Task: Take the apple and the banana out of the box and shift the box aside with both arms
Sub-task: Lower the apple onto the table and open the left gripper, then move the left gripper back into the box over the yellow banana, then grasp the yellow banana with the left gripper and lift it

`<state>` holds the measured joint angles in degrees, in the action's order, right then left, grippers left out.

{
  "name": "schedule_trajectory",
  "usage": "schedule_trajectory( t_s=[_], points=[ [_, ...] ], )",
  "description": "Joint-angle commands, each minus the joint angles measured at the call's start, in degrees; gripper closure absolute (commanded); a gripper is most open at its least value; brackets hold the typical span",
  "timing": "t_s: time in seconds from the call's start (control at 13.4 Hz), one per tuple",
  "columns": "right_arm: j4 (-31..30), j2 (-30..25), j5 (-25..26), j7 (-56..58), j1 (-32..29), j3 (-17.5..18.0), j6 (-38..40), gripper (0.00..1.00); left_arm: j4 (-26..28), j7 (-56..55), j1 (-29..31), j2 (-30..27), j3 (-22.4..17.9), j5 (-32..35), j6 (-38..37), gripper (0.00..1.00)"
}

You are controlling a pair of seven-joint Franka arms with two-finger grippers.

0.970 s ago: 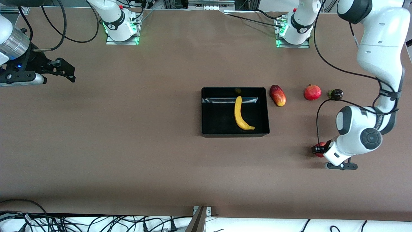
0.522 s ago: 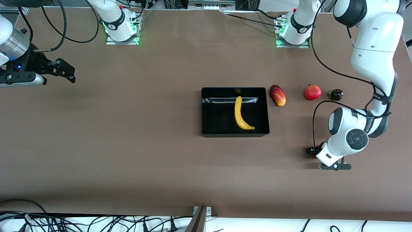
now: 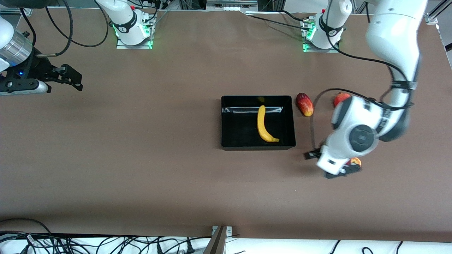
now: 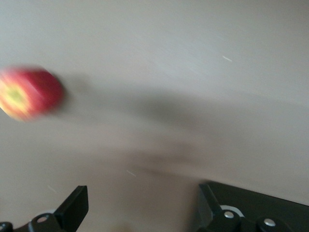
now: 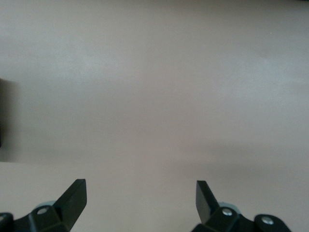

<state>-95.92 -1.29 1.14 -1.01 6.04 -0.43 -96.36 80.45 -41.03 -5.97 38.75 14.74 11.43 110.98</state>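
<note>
Red apple (image 3: 355, 161) sits out on the worktop at the box's (image 3: 226, 121) four o'clock, left gripper (image 3: 314, 155) and waiting right gripper (image 3: 70, 78) both wide-jawed and empty, banana (image 3: 263, 125) and box-shift to go.

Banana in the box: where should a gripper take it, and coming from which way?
Grip the banana at mid-body, coming straight down from above with the fingers across its narrow width. It lies flat on the floor of the box, well away from the walls, so both its sides look free; the curved tip nearer the front camera sits close to the wall, a poorer spot.
</note>
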Motion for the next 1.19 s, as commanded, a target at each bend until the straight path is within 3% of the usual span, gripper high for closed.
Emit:
schedule_trajectory(
  t_s=[0.0,0.15,0.3,0.67,1.12],
  points=[
    [0.8,0.3,0.4,0.3,-0.8,0.6,0.5,0.0,1.6,-12.6,-6.5,0.3,-0.9,-1.8,0.1,0.0],
    [0.8,0.3,0.4,0.3,-0.8,0.6,0.5,0.0,1.6,-21.6,-8.3,0.4,0.5,-3.5,0.9,0.0],
    [0.8,0.3,0.4,0.3,-0.7,0.6,0.5,0.0,3.1,-22.9,-8.2,0.5,2.3,-3.8,1.9,0.0],
    [0.8,0.3,0.3,0.3,-0.7,0.6,0.6,0.0,13.6,-26.7,-8.6,-0.2,5.0,-2.9,12.4,0.0],
    [0.9,0.3,0.3,0.3,-0.7,0.6,0.5,0.0,22.2,-30.6,-9.5,0.6,5.4,5.3,23.0,0.0]
  ],
)
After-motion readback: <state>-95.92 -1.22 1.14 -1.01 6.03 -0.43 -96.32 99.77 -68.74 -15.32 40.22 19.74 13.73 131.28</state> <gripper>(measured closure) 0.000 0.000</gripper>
